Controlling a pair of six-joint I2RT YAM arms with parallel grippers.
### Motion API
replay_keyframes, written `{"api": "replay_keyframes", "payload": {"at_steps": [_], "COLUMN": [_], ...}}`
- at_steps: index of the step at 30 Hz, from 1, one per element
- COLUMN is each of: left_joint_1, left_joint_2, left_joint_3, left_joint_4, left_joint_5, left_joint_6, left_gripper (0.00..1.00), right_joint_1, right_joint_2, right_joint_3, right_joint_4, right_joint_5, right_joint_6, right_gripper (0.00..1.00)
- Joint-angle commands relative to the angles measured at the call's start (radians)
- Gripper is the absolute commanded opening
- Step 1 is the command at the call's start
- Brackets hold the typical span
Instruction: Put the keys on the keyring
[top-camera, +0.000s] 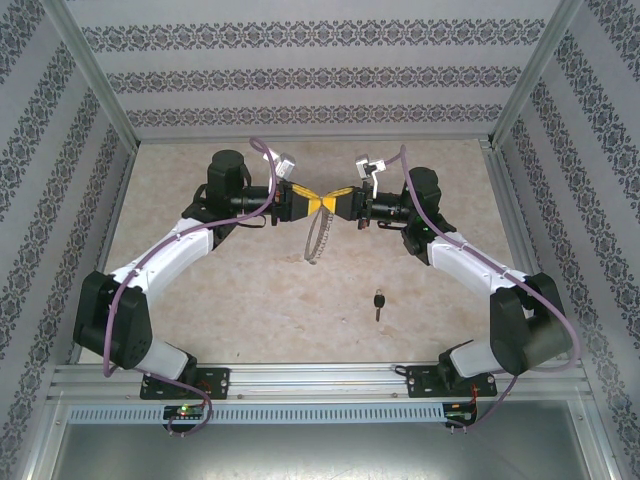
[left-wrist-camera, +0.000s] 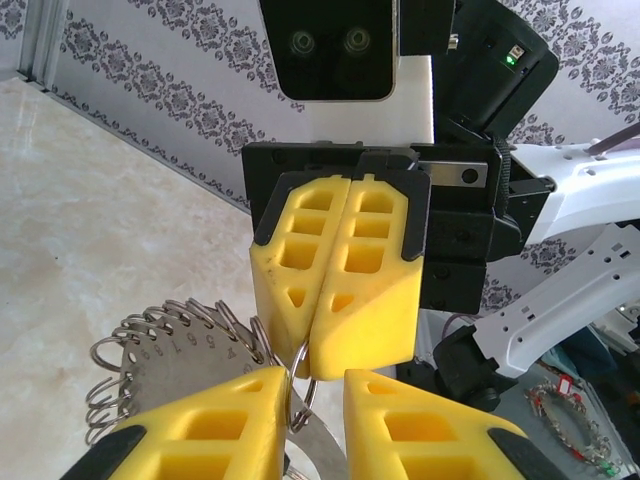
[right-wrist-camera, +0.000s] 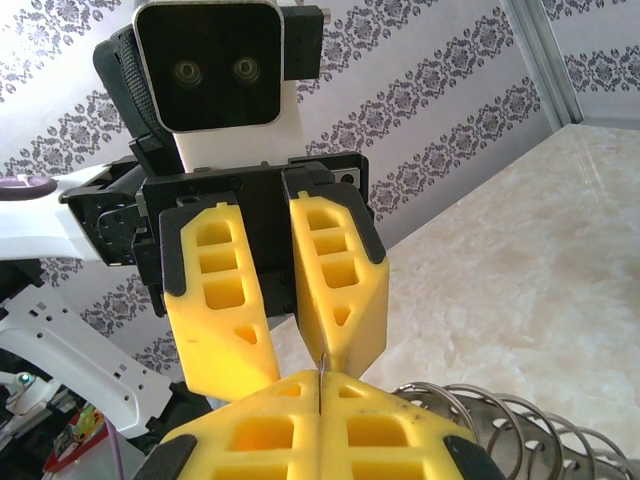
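Observation:
The keyring (top-camera: 317, 240) hangs edge-on in mid-air below the two grippers, which meet tip to tip above the table's middle. My right gripper (right-wrist-camera: 320, 385) is shut on one small loop of it, a thin sliver of metal showing between its pads. In the left wrist view the keyring (left-wrist-camera: 170, 345) is a numbered metal plate fringed with loops, and the right gripper (left-wrist-camera: 312, 355) pinches the top of a loop. My left gripper (left-wrist-camera: 315, 385) stands open around that loop, which rests against its left finger (left-wrist-camera: 230, 410). The small black-headed key (top-camera: 379, 303) lies alone on the table, nearer the front.
Patterned walls (top-camera: 300, 75) close in the marble-look table (top-camera: 200, 290) at the back and both sides. An aluminium rail (top-camera: 320, 378) runs along the front edge between the arm bases. The table around the key is bare.

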Motion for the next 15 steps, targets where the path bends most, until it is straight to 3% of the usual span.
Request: {"api": "replay_keyframes", "payload": {"at_steps": [1,15], "left_joint_1": [0.007,0.005], "left_joint_2": [0.019,0.019], "left_joint_3": [0.035,0.012], "left_joint_4": [0.064,0.07], "left_joint_5": [0.042,0.06], "left_joint_6": [-0.019,-0.02], "left_gripper": [0.21,0.12], "right_joint_1": [-0.003,-0.005], "right_joint_2": [0.004,0.016], "right_joint_3": [0.027,0.034], "right_joint_4": [0.072,0.076], "right_joint_5": [-0.014,-0.001], "right_joint_6": [0.006,0.009], "right_gripper": [0.0,0.0]}}
